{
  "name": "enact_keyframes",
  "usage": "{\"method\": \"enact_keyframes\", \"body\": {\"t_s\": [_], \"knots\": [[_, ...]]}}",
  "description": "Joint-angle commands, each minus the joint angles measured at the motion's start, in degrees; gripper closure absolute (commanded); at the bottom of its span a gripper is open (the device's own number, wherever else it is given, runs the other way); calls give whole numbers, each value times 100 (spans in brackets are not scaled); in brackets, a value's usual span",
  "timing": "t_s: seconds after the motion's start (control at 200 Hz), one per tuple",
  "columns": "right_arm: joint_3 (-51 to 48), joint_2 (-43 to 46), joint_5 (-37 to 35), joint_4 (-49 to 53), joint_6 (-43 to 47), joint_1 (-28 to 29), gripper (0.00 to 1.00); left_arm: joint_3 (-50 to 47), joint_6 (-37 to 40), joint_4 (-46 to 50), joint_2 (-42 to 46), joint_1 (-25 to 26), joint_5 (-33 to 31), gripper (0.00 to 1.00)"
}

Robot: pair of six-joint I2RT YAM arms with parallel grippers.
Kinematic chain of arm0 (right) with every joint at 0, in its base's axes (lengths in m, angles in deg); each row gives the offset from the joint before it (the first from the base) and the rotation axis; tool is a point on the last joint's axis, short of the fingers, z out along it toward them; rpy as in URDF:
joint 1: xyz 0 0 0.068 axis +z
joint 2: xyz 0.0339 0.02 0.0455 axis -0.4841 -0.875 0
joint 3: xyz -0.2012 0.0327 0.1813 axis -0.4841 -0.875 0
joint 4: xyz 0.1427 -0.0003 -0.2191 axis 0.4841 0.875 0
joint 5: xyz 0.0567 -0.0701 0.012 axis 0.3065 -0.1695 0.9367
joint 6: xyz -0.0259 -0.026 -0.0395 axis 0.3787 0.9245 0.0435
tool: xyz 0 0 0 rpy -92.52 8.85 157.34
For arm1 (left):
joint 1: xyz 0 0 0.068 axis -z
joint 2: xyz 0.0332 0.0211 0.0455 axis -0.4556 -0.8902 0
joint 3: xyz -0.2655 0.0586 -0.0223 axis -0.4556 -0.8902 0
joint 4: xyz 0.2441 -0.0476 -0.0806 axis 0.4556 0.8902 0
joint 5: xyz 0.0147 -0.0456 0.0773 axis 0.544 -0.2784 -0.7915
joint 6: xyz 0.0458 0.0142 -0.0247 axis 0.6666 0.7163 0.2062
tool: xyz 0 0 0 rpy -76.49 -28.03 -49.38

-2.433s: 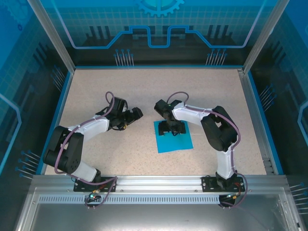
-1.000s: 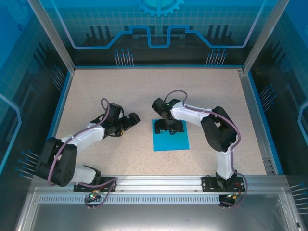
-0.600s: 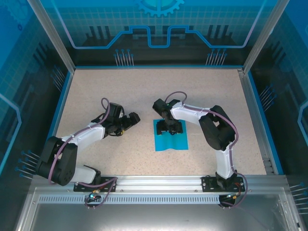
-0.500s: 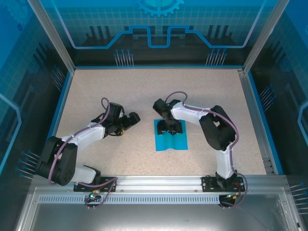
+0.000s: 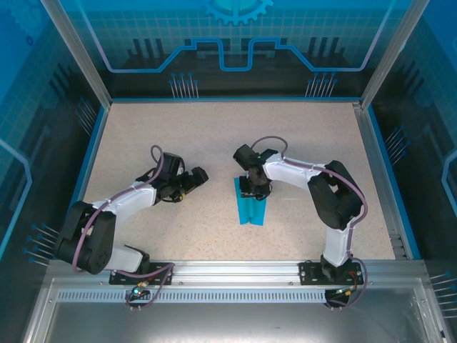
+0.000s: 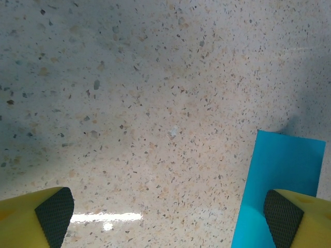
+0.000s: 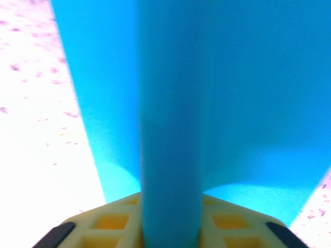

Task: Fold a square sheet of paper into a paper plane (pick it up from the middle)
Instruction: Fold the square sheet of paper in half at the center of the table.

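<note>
The right jaws pinch the thin teal-blue square paper sheet point(image 5: 251, 213) at its middle, so that it buckles into a ridge, probably for the centre fold. The left jaws stand wide open, empty, beside it.

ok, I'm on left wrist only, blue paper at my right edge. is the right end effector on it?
Observer: Yes, the right end effector is pinched on the square sheet of paper at its middle.
Operator: Sheet flat?
Observer: No, from above it's buckled into a narrow strip.
Operator: My arm clear of it?
Observer: From above, the left end effector sits left of the paper, with a gap between them.
</note>
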Motion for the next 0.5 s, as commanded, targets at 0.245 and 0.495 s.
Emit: {"method": "enact_keyframes", "body": {"t_s": [0.245, 0.495], "knots": [[-636, 1000, 1876, -1992, -315, -25, 78, 4, 23, -113, 112, 56, 207, 1], [-716, 735, 1931, -2200, -208, -93, 76, 19, 133, -383, 67, 56, 440, 2]]}}
